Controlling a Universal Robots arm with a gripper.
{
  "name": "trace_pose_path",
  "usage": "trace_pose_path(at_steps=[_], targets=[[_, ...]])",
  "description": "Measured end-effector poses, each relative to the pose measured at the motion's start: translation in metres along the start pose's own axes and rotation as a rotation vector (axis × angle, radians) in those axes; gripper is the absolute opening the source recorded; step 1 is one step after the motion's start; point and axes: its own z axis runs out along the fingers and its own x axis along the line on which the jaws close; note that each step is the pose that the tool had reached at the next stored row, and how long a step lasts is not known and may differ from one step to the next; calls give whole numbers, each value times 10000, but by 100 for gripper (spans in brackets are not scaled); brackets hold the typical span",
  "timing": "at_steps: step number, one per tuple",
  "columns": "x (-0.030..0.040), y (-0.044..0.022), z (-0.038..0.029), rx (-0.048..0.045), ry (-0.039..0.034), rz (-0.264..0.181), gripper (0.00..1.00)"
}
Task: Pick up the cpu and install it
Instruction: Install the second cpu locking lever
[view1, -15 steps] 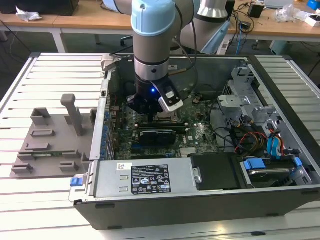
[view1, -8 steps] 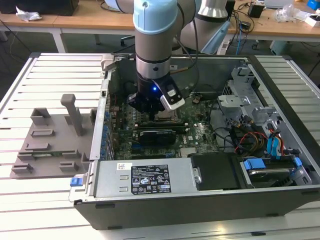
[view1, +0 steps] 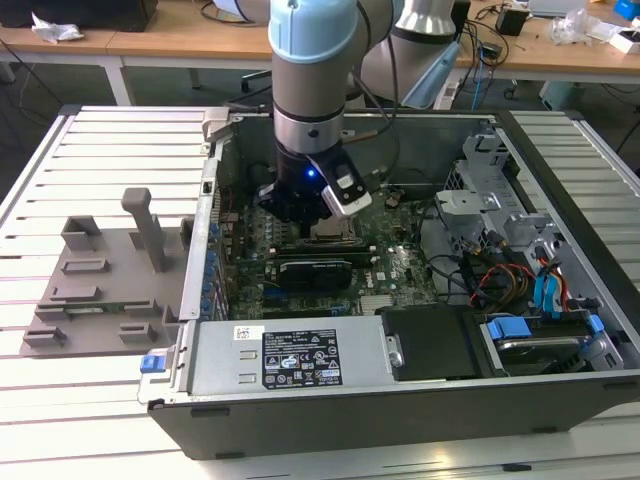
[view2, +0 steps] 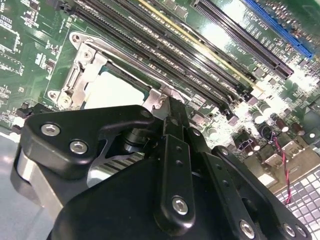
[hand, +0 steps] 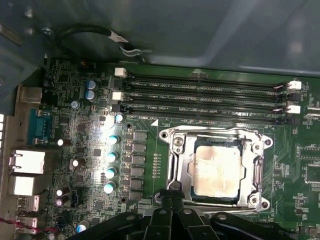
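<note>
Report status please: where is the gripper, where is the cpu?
Gripper low inside computer case, over the socket. Cpu lying flat in socket frame, not held. Nothing on top of it.

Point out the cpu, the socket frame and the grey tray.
cpu (hand: 219, 169), first wrist view, centre of its metal top.
socket frame (hand: 176, 165), first wrist view, side rail.
grey tray (view1: 95, 290), exterior view, flat base.

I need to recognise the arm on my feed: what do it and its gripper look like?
The arm is a thick silver-grey tube with pale blue joint caps. Its wrist carries a black unit with a small blue light and a white-and-black camera block. The gripper is matte black, built of linkage bars fastened with silver screws.
</note>
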Motion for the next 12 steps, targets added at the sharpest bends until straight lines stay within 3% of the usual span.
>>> trace_pose_path(at_steps=[3,6,12], targets=[[-44,25,2,59,23,-3,11],[-124,50,3,139,98,-5,11],[-303,78,8,146,270,-11,11]])
